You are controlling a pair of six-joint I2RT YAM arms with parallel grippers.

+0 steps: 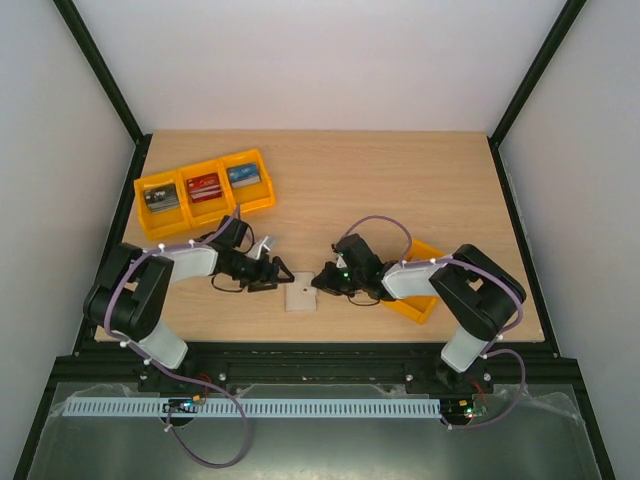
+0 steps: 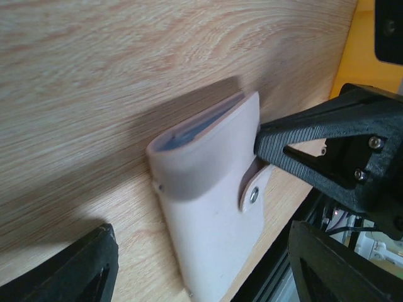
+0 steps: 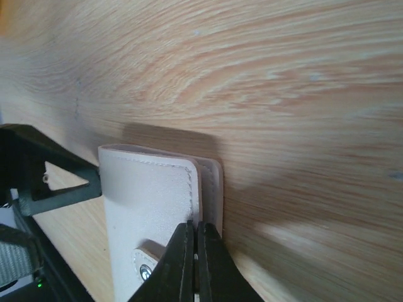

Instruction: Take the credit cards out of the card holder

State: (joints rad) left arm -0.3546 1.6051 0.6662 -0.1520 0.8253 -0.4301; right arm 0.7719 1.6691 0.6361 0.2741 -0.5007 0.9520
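The card holder [image 1: 300,293] lies on the table [image 1: 400,180] between left jaws, spread wide facing it, and right jaws, clenched shut touching its edge.

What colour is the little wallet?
The small flat card holder is cream-white; clearest in the left wrist view.

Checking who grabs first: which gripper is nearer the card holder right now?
Right, narrowly. The right gripper is shut with its tips on the card holder's edge; the left gripper is open at the opposite side, with only one fingertip reaching it.
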